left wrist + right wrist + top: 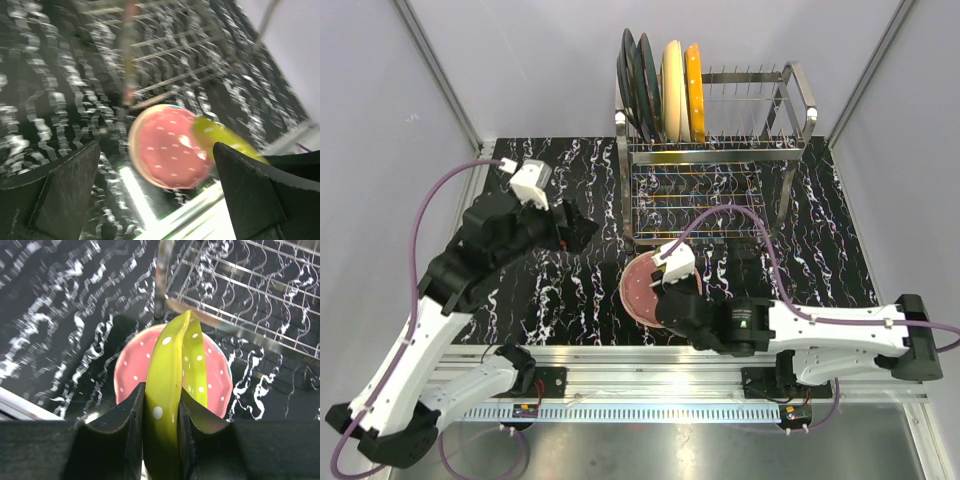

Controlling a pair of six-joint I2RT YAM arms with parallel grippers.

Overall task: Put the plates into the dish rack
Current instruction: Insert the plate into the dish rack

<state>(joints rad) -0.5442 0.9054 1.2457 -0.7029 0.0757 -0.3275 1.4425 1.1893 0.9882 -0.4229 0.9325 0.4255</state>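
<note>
- Right claw (161, 402) is clenched on the green speckled plate (172, 355), held on edge over the pink plate (131, 371), which lies flat on the bench (545, 300) just in front of the dish rack (720, 150).
- Left claw (156, 145) is released, left of the rack.
- Hold the plate upright and aim for the free slot right of the orange plate (695, 90).
- Lower it straight between the tines and let go only once it's seated.

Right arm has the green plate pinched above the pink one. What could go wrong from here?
Rim-only pinch: the lime-green white-dotted plate stands on edge in the right gripper and may swivel or slip onto the pink dotted plate lying beneath.
The front rail of the chrome wire dish rack is close; the plate could clip it, or the orange plate when slotting.
</note>
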